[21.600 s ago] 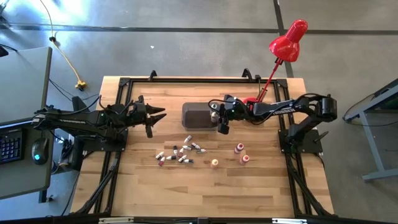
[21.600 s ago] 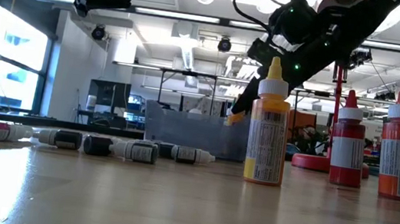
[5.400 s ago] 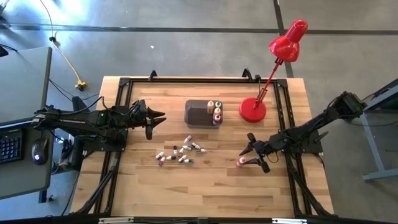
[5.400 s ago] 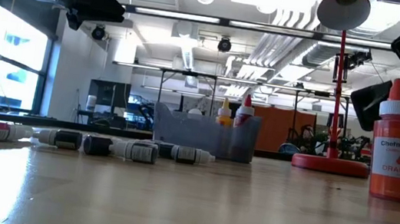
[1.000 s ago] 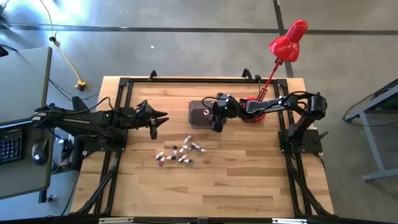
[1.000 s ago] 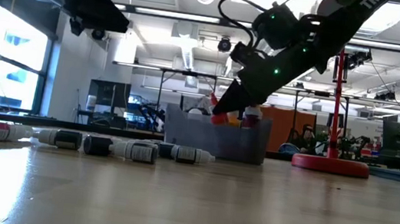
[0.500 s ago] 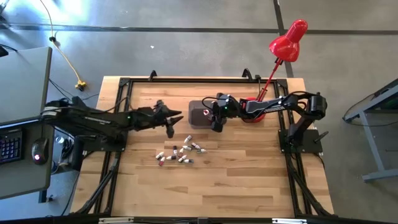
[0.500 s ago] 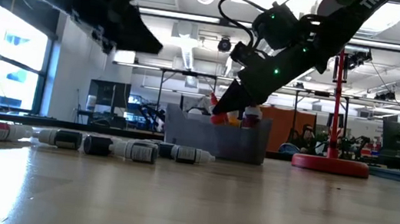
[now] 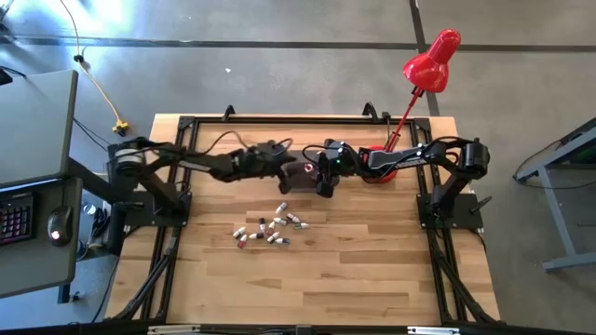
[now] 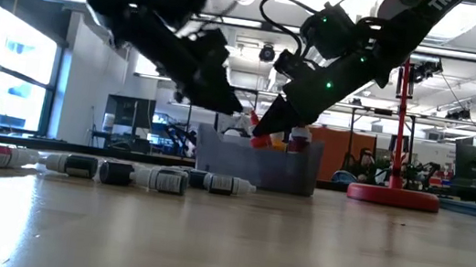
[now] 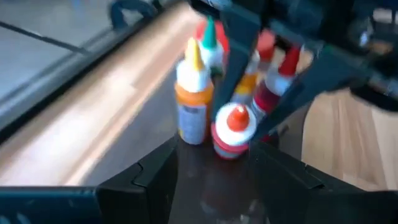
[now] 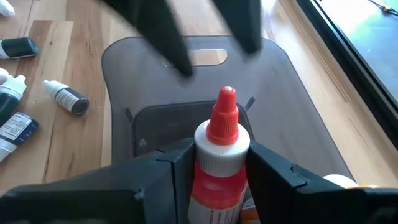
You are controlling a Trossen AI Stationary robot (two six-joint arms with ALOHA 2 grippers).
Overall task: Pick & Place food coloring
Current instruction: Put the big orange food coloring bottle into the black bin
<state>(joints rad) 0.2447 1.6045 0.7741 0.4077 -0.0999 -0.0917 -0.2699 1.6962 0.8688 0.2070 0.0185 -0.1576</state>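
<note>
Currently I see my right gripper (image 12: 211,165) pinching a red-capped bottle (image 12: 219,158) over the bin (image 12: 124,62); left gripper (image 9: 282,174) spread.

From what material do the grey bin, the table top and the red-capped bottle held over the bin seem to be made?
Grey bin: probably plastic, smooth and half-matt, with soft reflections and a moulded handle slot.
Table top: wood, pale planks with visible grain and seams.
Red-capped bottle: likely soft plastic, red body, glossy red nozzle cap, printed label. The right gripper holds it between its fingers.
</note>
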